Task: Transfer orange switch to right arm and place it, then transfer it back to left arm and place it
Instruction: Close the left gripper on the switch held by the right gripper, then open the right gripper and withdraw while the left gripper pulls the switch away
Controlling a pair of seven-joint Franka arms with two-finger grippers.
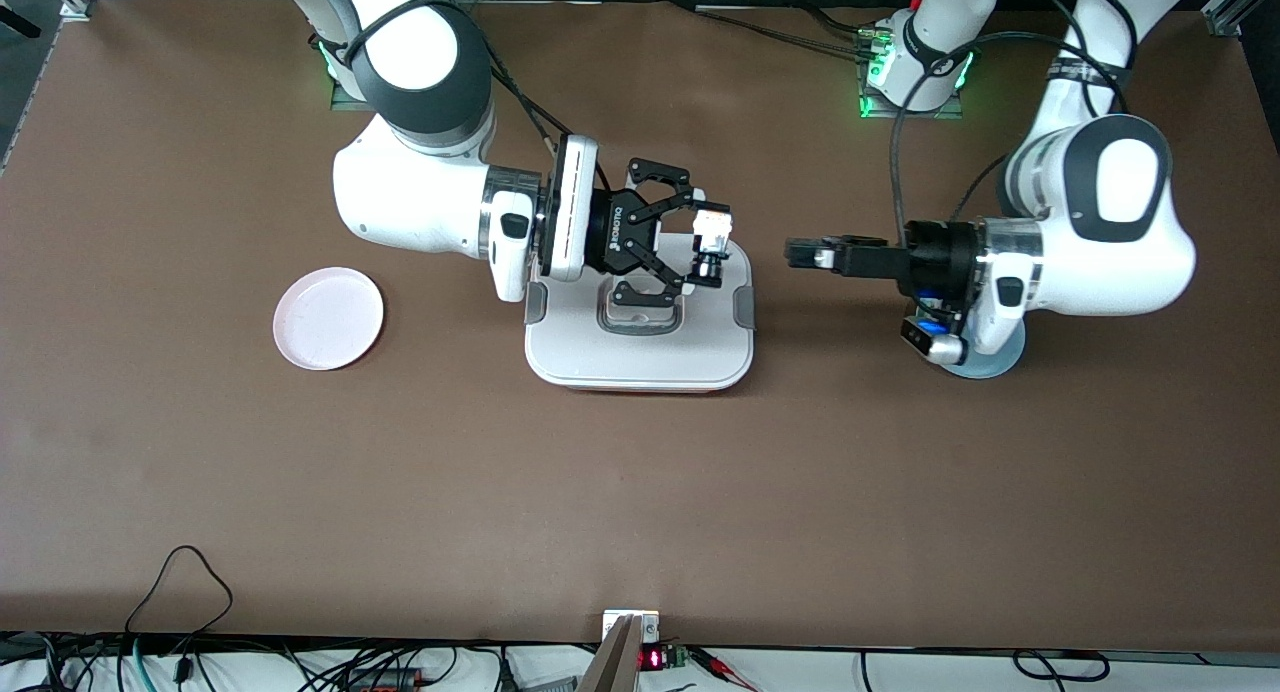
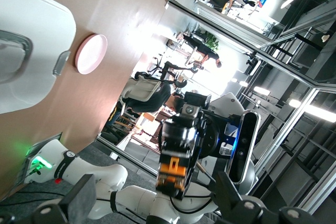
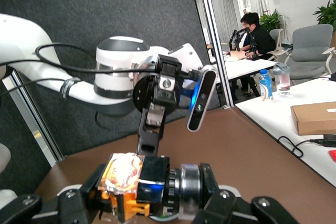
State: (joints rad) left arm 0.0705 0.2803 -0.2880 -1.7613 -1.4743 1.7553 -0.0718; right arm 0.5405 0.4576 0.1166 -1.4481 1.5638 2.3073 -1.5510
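The orange switch [image 1: 712,240] is held in the air over the white box [image 1: 640,347], at the box's edge nearest the robots. My right gripper [image 1: 706,244] is shut on it. In the right wrist view the switch [image 3: 131,181] shows its orange body, black block and ringed end between the right gripper's [image 3: 144,195] black fingers. My left gripper [image 1: 803,254] hangs level over bare table beside the box, pointing at the switch with a gap between them. Its fingers [image 2: 80,202] stand open and empty, and the switch [image 2: 176,167] shows ahead of them.
A pink plate [image 1: 328,318] lies toward the right arm's end of the table. A blue-grey plate [image 1: 990,362] lies under the left arm's wrist. The box has grey side clips [image 1: 744,310] and a recessed handle [image 1: 640,317].
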